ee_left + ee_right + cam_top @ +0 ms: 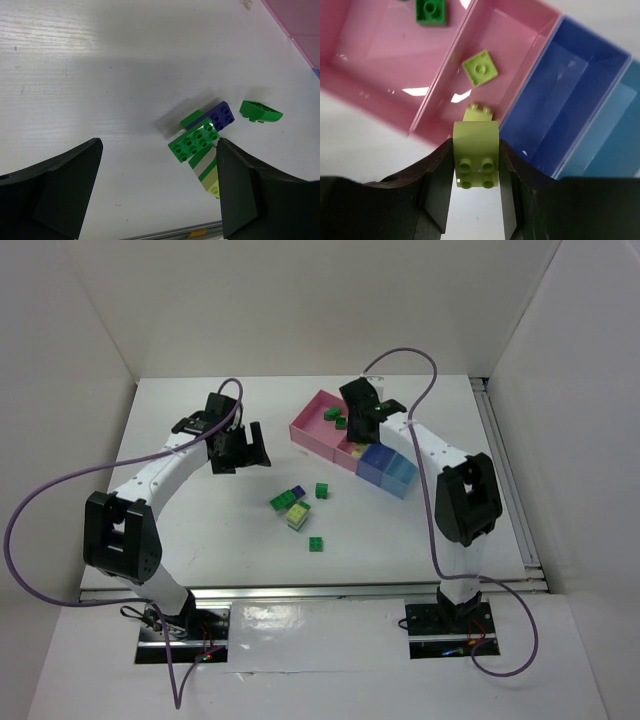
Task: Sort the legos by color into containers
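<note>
1. The right gripper (476, 170) pinches a yellow lego (476, 145), bottom middle, over the edge of the small pink tray (520, 55). Dropped here, it may hop into the blue tray (570, 85).
2. The left gripper (159, 150), wide open to the left of loose legos (197, 140), is clear of them.

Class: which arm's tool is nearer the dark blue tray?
Right. The right tool hangs over the small pink tray beside the dark blue tray; the left tool is across the table.

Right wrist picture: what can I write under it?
Right gripper holds a pale yellow brick at the smaller pink tray, a yellow piece inside.
</note>
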Motion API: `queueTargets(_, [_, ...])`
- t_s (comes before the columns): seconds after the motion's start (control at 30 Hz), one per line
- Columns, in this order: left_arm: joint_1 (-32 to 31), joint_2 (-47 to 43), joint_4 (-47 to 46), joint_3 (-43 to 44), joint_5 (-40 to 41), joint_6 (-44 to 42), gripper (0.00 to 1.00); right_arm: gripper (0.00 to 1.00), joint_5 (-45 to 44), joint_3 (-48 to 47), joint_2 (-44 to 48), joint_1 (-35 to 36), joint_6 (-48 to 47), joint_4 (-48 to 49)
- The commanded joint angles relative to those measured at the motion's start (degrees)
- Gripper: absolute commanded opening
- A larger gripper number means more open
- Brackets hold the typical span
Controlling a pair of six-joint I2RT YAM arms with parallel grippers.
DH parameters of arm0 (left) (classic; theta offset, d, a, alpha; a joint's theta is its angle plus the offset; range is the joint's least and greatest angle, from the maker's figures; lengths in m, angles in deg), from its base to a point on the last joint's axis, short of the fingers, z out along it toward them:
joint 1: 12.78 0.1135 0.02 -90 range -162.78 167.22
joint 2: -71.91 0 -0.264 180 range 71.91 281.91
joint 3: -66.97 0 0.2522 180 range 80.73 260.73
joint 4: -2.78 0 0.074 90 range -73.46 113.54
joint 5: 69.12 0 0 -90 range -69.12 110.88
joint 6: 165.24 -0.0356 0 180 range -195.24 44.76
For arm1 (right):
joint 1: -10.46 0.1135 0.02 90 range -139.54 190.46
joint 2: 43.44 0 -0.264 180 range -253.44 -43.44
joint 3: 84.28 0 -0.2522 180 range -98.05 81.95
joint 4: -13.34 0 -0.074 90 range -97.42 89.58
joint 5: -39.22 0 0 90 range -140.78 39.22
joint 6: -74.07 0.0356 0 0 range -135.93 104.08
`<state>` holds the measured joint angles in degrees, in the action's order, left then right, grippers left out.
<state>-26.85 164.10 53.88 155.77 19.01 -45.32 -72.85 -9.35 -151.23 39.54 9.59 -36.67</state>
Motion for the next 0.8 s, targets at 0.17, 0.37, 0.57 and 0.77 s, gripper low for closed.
queueTargets(0.17, [-0.3,-1.0,0.7,1.8,0.6,-0.7,0.96,0.59,3.2,-9.8,-9.4,-4.6,-3.2,5.1])
queueTargets(0.37, [-0.3,-2.1,0.7,0.7,0.6,-0.7,0.96,0.73,3.3,-6.3,-3.4,-4.0,-4.3,9.0])
queueTargets(0.57, [-0.3,-2.1,0.7,0.0,0.6,-2.3,0.95,0.56,6.1,7.9,6.5,1.2,-4.3,10.3])
queueTargets(0.77, [-7.2,-1.7,2.1,-0.8,-0.9,-10.4,0.92,0.58,8.4,21.6,15.1,6.9,-0.9,9.1])
